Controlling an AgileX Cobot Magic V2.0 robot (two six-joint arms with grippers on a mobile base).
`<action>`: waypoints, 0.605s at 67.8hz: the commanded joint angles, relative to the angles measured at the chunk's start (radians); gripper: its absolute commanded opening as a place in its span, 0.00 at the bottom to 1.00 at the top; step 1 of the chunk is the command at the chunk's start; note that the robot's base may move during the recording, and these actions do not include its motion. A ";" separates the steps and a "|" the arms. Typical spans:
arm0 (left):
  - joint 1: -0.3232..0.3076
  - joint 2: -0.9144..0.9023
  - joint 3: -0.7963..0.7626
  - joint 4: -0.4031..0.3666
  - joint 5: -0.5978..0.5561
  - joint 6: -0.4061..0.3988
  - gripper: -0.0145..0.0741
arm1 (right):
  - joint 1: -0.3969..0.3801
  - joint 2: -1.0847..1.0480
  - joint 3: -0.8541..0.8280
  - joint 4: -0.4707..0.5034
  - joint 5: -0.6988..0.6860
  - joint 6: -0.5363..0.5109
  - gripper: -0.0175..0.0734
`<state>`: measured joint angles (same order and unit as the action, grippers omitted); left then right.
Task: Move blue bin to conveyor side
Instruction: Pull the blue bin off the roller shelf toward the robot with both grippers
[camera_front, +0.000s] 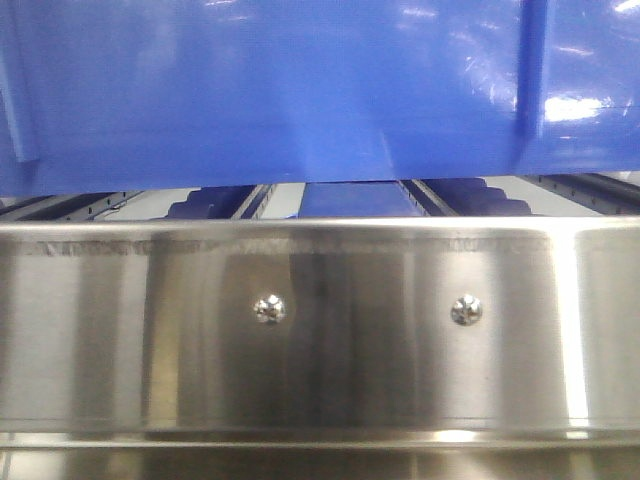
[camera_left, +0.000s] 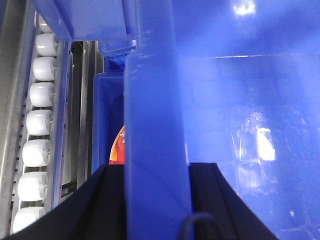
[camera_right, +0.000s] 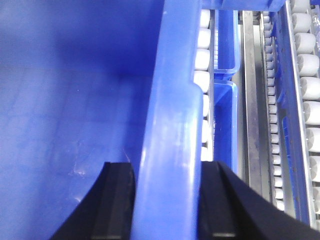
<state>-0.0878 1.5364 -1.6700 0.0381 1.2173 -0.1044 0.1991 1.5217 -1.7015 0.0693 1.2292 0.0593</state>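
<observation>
The blue bin (camera_front: 250, 90) fills the top of the front view, its glossy ribbed wall ending just above the roller tracks behind the steel rail. My left gripper (camera_left: 156, 167) is shut on the bin's thick rim (camera_left: 150, 110), one black finger on each side of it. The bin's inside (camera_left: 250, 140) lies to the right of that rim. In the right wrist view my right gripper (camera_right: 165, 165) is shut on the opposite rim (camera_right: 172, 100), with the bin's inside (camera_right: 65, 110) to the left. The conveyor side is in view.
A shiny steel rail (camera_front: 320, 320) with two screws crosses the front view below the bin. White rollers (camera_left: 40, 125) run along the left, and more rollers (camera_right: 310, 90) along the right. A smaller blue bin (camera_left: 107, 115) holds something orange-red (camera_left: 117, 147); further small bins (camera_right: 225, 120) sit beside the right rim.
</observation>
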 joint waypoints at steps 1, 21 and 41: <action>0.004 -0.010 0.000 0.000 0.004 -0.002 0.15 | 0.000 -0.010 -0.009 -0.006 -0.008 -0.014 0.11; 0.004 -0.163 -0.016 -0.005 0.004 -0.002 0.15 | 0.000 -0.132 -0.025 -0.024 -0.008 -0.014 0.11; 0.004 -0.333 -0.025 -0.005 0.004 -0.002 0.15 | 0.000 -0.301 -0.024 -0.026 -0.008 -0.014 0.11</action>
<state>-0.0878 1.2588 -1.6738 0.0143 1.2736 -0.1060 0.2037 1.2870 -1.7058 0.0832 1.2762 0.0593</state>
